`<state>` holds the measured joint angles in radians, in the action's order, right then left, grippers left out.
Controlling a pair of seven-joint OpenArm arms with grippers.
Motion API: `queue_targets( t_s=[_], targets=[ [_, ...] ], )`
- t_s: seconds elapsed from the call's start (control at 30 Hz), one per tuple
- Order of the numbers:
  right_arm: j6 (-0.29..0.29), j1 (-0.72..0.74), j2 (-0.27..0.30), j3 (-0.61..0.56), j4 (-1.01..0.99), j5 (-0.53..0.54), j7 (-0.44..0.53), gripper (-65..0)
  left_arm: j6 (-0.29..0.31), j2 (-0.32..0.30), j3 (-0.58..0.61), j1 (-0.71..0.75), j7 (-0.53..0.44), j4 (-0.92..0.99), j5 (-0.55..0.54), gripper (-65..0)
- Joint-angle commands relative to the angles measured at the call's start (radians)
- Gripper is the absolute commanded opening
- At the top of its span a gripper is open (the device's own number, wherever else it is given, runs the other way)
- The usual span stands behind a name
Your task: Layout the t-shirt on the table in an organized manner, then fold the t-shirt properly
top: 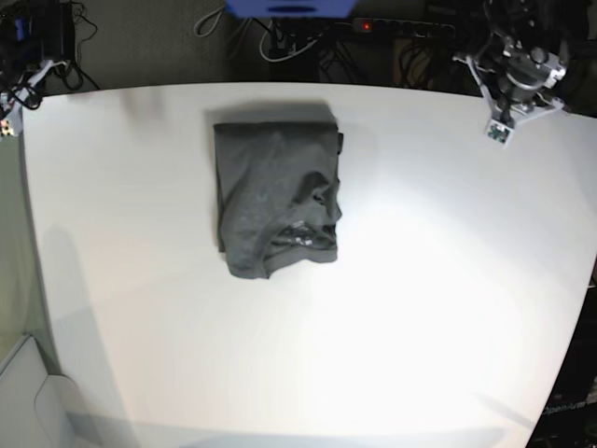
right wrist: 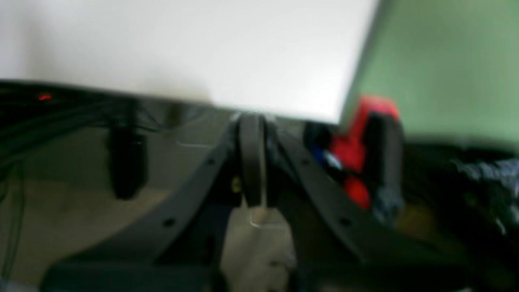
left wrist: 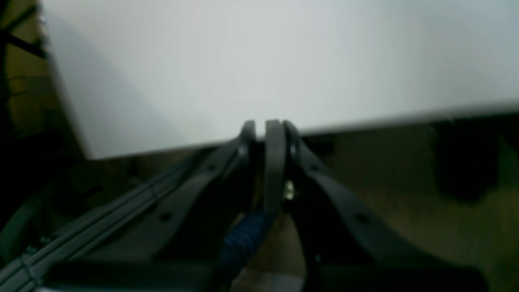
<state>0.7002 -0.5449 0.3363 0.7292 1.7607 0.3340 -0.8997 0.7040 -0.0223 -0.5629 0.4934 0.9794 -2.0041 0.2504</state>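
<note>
The dark grey t-shirt lies folded into a rough rectangle on the white table, left of centre toward the far edge, with a wrinkled lower right corner. Neither arm touches it. My left arm sits off the table's far right corner. In the blurred left wrist view, my left gripper is shut with nothing in it, just off the table's edge. My right gripper is likewise shut and empty by a table corner. The shirt shows in neither wrist view.
Behind the far edge lie a power strip with a red light, black cables and a blue object. A red and black clamp-like thing sits beside the right gripper. A pale object lies at the lower left, off the table.
</note>
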Motion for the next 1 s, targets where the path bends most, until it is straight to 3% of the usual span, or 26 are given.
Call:
queue_targets(
  t_s=[0.0, 0.1, 0.23, 0.5, 0.73, 0.97],
  targets=[
    [-0.002, -0.024, 0.001, 0.046, 0.011, -0.052, 0.029, -65.0, -0.006, -0.014, -0.007, 0.034, -0.004, -0.022, 0.011, -61.1],
    [-0.002, -0.053, -0.059, 0.091, 0.006, -0.194, 0.1, -65.0, -0.006, -0.014, -0.006, 0.116, -0.012, -0.021, 0.011, -61.1],
    [-0.002, -0.074, -0.096, 0.086, -0.072, -0.301, 0.123, -65.0, -0.006, -0.005, 0.013, 0.209, -0.015, 0.004, 0.011, -61.1],
    [-0.002, -0.068, -0.102, 0.008, -0.393, -0.335, 0.29, -65.0, -0.006, -0.012, 0.22, 0.305, -0.123, 0.259, 0.022, -61.1],
    [-0.002, 0.022, -0.056, -0.116, -0.767, -0.336, 0.491, -65.0, -0.006, -0.011, 0.206, 0.124, -0.231, 0.682, 0.022, -61.1],
    [-0.002, 0.176, -0.042, -0.31, -1.206, -0.35, 0.761, -65.0, -0.006, -0.015, 0.2, -0.023, -0.331, 0.949, 0.022, -61.1]
  ],
)
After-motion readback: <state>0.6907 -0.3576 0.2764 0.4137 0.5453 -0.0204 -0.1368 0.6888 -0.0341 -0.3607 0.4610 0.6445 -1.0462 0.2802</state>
